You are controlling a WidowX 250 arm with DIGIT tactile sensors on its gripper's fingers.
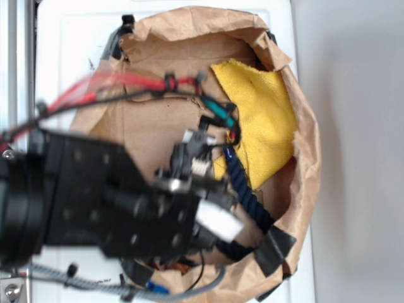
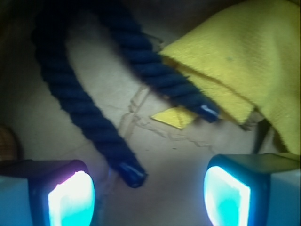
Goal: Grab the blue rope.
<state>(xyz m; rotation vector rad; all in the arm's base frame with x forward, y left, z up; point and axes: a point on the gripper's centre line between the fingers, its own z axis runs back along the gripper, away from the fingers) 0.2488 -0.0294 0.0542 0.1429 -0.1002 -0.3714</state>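
1. While the brown paper (image 1: 158,132) fills most of the exterior view as a crumpled, bowl-like lining, its raised rim at the right edge could snag the arm if it swings wide.
2. Black and bulky, the gripper (image 2: 148,190) sits at the lower left of the exterior view; in the wrist view its two pads stand apart at the bottom corners, released, with nothing between them.
3. Upper right in both views lies the yellow cloth (image 2: 244,61). One rope end rests against its folded edge, so a closing jaw might pinch fabric instead.
4. Curving from upper left to bottom centre of the wrist view, the blue rope (image 2: 80,108) forms an arch on the paper. Its nearer capped end lies just beside the left pad, off-centre, so closing now would likely miss or only clip the glossy cap, which could slip.
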